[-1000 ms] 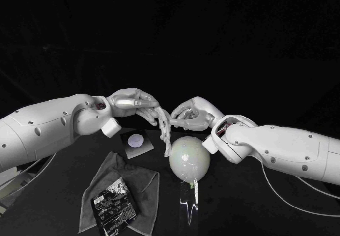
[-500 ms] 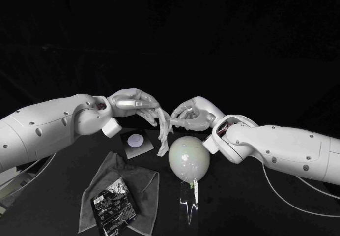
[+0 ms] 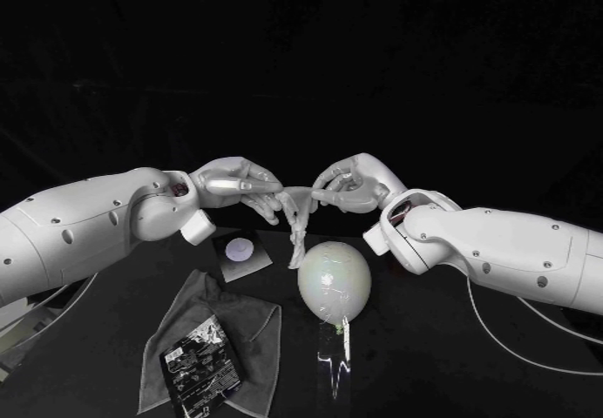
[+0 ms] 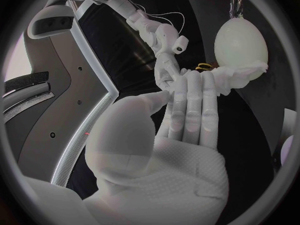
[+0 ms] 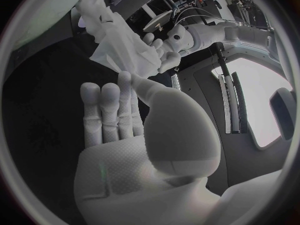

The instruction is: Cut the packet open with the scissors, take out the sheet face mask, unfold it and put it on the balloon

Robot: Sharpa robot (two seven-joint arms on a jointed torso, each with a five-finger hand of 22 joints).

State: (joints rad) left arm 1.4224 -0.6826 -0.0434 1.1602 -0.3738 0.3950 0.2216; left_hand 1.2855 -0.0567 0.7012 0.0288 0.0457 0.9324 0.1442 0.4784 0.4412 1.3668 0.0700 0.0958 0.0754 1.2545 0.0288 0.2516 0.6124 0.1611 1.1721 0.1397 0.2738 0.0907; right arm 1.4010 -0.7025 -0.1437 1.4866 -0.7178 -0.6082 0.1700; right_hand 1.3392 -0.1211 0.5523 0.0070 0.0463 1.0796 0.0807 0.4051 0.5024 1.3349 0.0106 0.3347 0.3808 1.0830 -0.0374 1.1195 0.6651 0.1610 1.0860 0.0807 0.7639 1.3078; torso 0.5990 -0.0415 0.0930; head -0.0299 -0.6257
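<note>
Above the table my left hand (image 3: 239, 187) and right hand (image 3: 352, 185) meet, and both pinch the white sheet mask (image 3: 298, 219). Its top edge is stretched between them while the rest hangs crumpled, reaching down to the pale egg-shaped balloon (image 3: 335, 279) on the table. The left wrist view has my left hand (image 4: 187, 115) with the mask (image 4: 236, 77) at its fingertips, in front of the balloon (image 4: 240, 41). In the right wrist view my right hand (image 5: 125, 120) holds the mask (image 5: 122, 42). The dark cut packet (image 3: 204, 361) lies on a grey cloth (image 3: 239, 318) at the front left.
A small dark square with a round white thing on it (image 3: 241, 252) lies left of the balloon. A thin shiny strip (image 3: 339, 348) runs from the balloon's near end toward the table's front. White cables (image 3: 515, 348) trail under my right arm.
My right hand has pulled away to the right. The mask's upper edge is now drawn out between the hands. The left hand, balloon and packet stay put.
</note>
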